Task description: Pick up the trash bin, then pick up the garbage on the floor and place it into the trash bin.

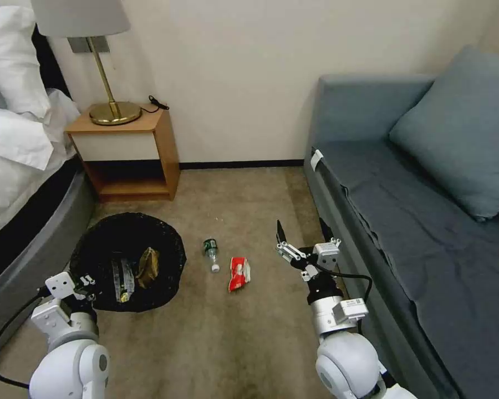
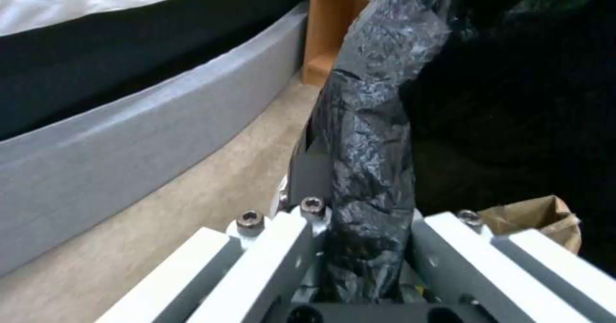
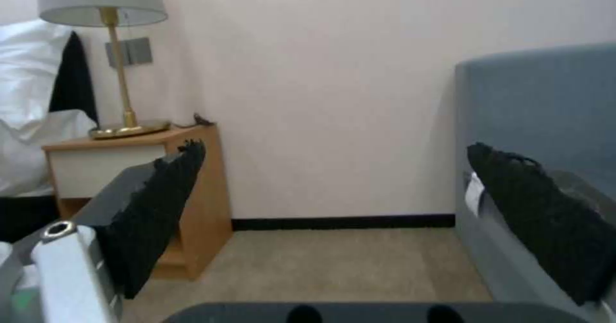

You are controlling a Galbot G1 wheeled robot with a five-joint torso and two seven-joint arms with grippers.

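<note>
Holding the trash bin [image 1: 128, 260] by its near rim with my left gripper [image 1: 85, 282]; step in hand, by my judgement: bin secured, litter collection half done.

Head view. Item: trash bin, black bag folded over the rim, low at my left, near the bed and in front of the nightstand [image 1: 128, 152]. Contents: crumpled brown paper packet [image 1: 148, 267] and a yellow-dark snack wrapper [image 1: 122, 280], both inside. Item: mini clear bottle [image 1: 210, 254], green label, lying on the carpet just right of the bin. Item: red snack wrapper [image 1: 239, 274], flat on the carpet, just beside the bottle and apart from it. Item: my right gripper [image 1: 303, 239], raised above the floor beside the sofa [image 1: 382, 221], to the right of the wrapper, touching nothing.

Left wrist view. Item: left gripper [image 2: 359, 246], fingers drawn together on the bagged rim [image 2: 365, 135]; crinkled black film runs up between them. Brown packet [image 2: 539, 219] visible inside the bin, just past my finger. Bed base and carpet beyond.

Right wrist view. Item: right gripper [image 3: 334, 217], its two black pads [image 3: 157, 212] set wide apart, nothing between them. Facing the wall, nightstand [image 3: 128, 178] and lamp; no litter within its span.

Next move, as I judge it: bring the right gripper down and leftward over the red wrapper or the bottle, pads kept apart until they straddle the piece. The wrapper lies flat, so it calls for a low, near-vertical pinch; the bottle may roll.
</note>
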